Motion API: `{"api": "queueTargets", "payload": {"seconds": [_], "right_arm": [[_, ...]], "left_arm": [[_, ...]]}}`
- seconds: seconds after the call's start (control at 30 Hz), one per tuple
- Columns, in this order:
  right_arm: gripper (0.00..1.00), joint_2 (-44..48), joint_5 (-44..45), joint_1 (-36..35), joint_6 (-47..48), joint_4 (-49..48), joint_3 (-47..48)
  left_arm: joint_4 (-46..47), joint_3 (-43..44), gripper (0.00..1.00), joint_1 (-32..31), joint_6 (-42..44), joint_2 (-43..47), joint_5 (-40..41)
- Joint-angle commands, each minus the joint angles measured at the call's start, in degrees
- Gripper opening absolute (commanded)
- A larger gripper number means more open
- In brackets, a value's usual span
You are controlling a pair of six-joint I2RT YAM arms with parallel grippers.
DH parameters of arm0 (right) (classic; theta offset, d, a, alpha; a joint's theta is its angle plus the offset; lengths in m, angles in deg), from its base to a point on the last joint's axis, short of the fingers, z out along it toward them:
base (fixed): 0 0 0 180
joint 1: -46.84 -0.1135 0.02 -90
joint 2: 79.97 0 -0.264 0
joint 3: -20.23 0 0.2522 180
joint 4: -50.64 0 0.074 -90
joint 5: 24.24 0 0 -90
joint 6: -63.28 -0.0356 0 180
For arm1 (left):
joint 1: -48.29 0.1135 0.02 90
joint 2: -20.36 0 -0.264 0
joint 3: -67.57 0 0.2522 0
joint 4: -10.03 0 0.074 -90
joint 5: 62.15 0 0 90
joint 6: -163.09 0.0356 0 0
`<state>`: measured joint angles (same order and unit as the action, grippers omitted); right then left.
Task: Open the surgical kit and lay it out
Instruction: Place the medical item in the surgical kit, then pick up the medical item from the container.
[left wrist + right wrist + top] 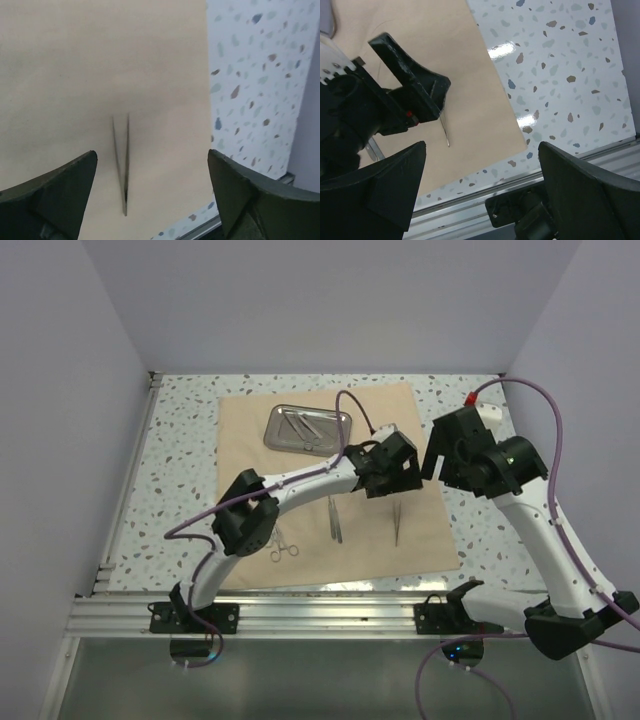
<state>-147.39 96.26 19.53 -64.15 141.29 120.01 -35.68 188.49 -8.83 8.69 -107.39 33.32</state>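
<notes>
A large tan cloth wrap [300, 430] lies flat on the speckled table [180, 440]. Only the overhead view shows the whole shiny rectangular steel tray [275, 430] at the cloth's far end, with slim metal instruments [305, 428] in it. It also shows ring-handled scissors [283, 548] by the left arm and a straight metal tool [334, 520] nearer the middle. All three views show the thin metal tweezers [122, 170] resting on the cloth beneath the left pincer [151, 152], which is spread wide and grips nothing. The right pincer [482, 145] is also spread wide, over the cloth's edge.
</notes>
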Motion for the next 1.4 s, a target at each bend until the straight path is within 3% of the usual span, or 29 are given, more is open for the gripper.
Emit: {"api": "queueTargets", "payload": {"seconds": [0.0, 0.07, 0.1, 0.17, 0.2, 0.3, 0.47, 0.67, 0.97, 1.37], "right_arm": [[0.98, 1.0, 0.5, 0.2, -0.1, 4.9, 2.2], [0.98, 1.0, 0.0, 0.2, -0.5, 4.9, 2.2], [0.98, 1.1, -0.2, 0.2, -1.0, 4.9, 2.2], [0.99, 1.4, -0.7, 0.2, -1.2, 4.8, 2.0], [0.98, 1.7, -0.7, 0.2, -1.4, 4.9, 2.0], [0.98, 2.1, -0.8, 0.2, -1.9, 5.1, 1.6], [0.98, 3.2, -1.1, 0.2, -3.1, 4.9, -0.8], [0.98, 1.9, -0.2, 0.2, -3.7, 5.6, -0.5], [0.98, 0.4, 1.2, 0.2, -5.3, 6.4, -0.7], [0.98, -4.0, 2.6, 0.2, -5.1, 6.0, 1.1]], "left_arm": [[-4.1, 7.7, 0.99, 1.4, 9.5, 6.8, 11.5], [2.6, 4.0, 1.0, 4.8, 15.7, 12.1, 13.1], [6.5, -2.9, 1.0, 7.0, 20.0, 13.9, 10.0], [10.8, -7.9, 1.0, 15.2, 20.5, 16.9, 0.8], [9.1, -8.3, 0.94, 17.5, 20.6, 16.7, 0.6], [-0.8, -1.7, 0.82, 23.3, 23.6, 13.0, 7.9], [-3.8, 5.0, 0.62, 28.5, 30.6, 7.3, 13.1], [-5.6, 11.0, 0.59, 32.2, 32.3, 0.9, 14.2], [-3.9, 13.1, 0.54, 36.5, 32.8, -3.1, 13.6], [-3.7, 20.3, 0.54, 37.6, 32.8, -12.4, 10.4]]}}
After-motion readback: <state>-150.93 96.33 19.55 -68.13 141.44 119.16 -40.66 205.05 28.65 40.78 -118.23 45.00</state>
